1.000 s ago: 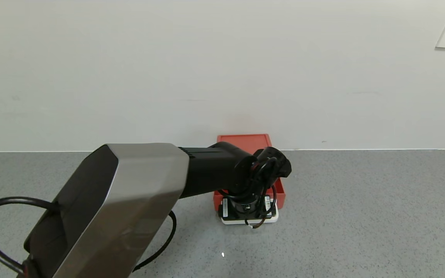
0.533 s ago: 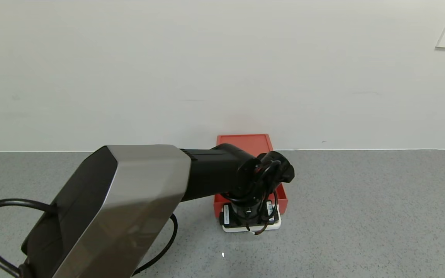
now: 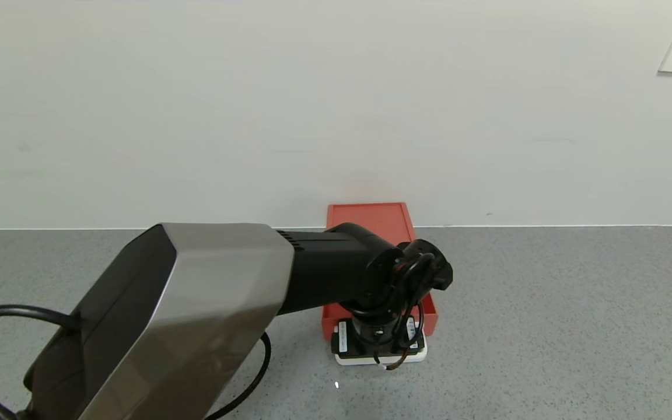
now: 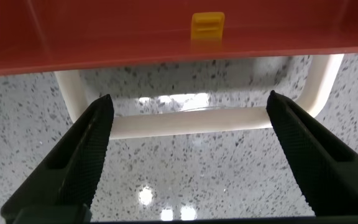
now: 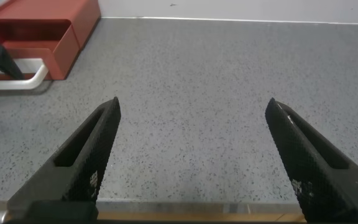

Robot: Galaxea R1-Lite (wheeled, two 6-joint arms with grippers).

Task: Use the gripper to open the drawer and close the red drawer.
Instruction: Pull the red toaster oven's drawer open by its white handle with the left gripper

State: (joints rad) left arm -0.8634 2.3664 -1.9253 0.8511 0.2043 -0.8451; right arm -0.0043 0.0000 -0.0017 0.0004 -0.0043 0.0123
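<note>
Left hand (image 4: 188, 155) is where I am working, and its two black fingers (image 4: 86, 155) are spread wide apart. I see the white handle (image 4: 191, 121) lying across the gap between them. The handle sits a little past the fingertips, and I cannot tell if either finger touches it. Just behind the handle is the front of the red drawer (image 4: 166, 37), with a small yellow tab (image 4: 207, 26) on it. From the head view my left wrist (image 3: 380, 332) hangs right over the handle, at the near end of the red drawer (image 3: 371, 219). The tray is pulled out toward me. The box sits far back on the grey counter (image 3: 546, 321), up against the white wall (image 3: 312, 105). My right hand (image 5: 191, 162) is also spread open, well up over bare counter. From there the red drawer (image 5: 48, 31) is well off to its side.
</note>
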